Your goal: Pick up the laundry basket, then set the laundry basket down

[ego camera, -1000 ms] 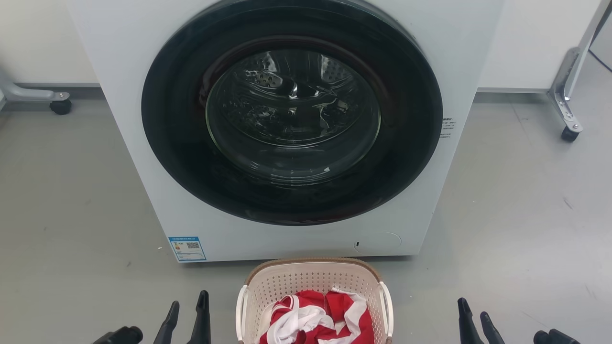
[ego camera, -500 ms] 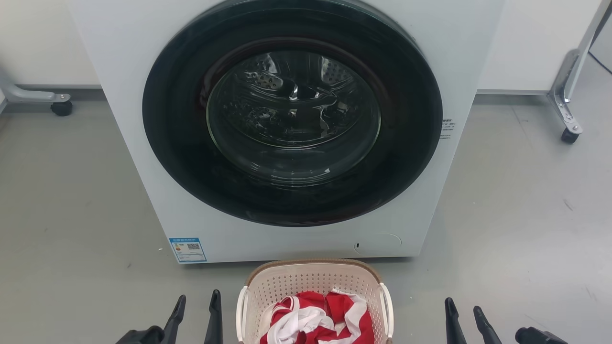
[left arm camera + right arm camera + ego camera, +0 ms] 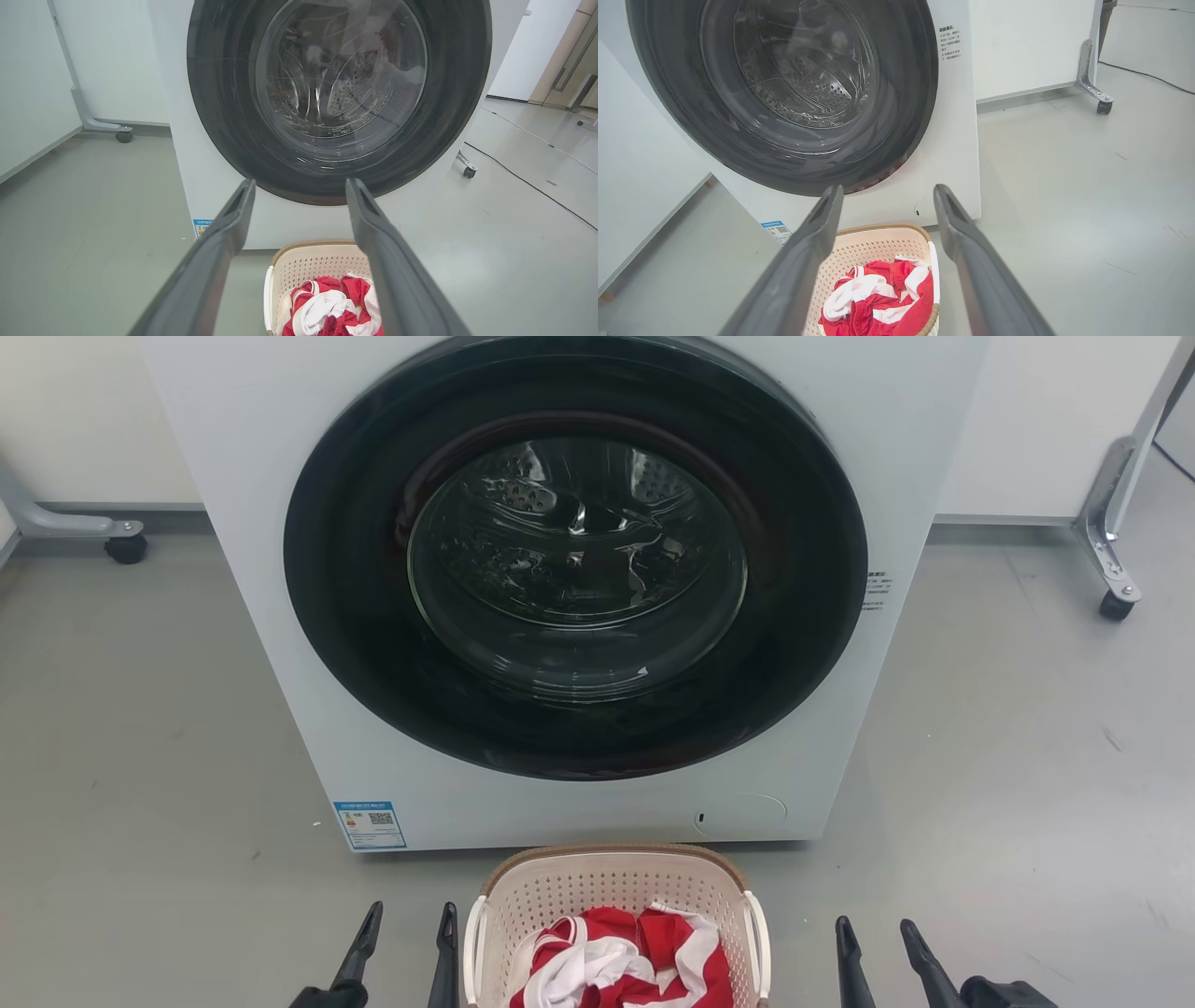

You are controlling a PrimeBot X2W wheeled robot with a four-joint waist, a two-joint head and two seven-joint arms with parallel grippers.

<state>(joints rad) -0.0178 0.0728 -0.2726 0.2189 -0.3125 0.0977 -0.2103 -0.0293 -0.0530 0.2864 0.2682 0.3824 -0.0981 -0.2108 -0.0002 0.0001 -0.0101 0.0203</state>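
Note:
The laundry basket [image 3: 607, 887], cream perforated plastic with a brown rim and white side handles, stands on the floor at the bottom centre of the head view, just before the washing machine. It holds red and white cloth [image 3: 621, 961]. My left gripper [image 3: 411, 922] is open just left of the basket's left handle, not touching it. My right gripper [image 3: 875, 937] is open a short way right of the basket. The basket [image 3: 308, 266] lies below my left fingers [image 3: 224, 233] in the left wrist view. In the right wrist view the basket [image 3: 873, 247] sits below and between the right fingers [image 3: 957, 224].
A white washing machine [image 3: 840, 728] with a round dark glass door [image 3: 574, 560], shut, fills the upper middle. Grey floor [image 3: 140, 784] spreads to both sides. Castered metal frame legs [image 3: 1111, 588] stand at the far right and another castered leg [image 3: 121, 546] at the far left. A cable [image 3: 528, 179] crosses the floor.
Both grippers have moved inward toward the basket, the left one now close beside its left handle. The basket has not moved; the head view shifted slightly.

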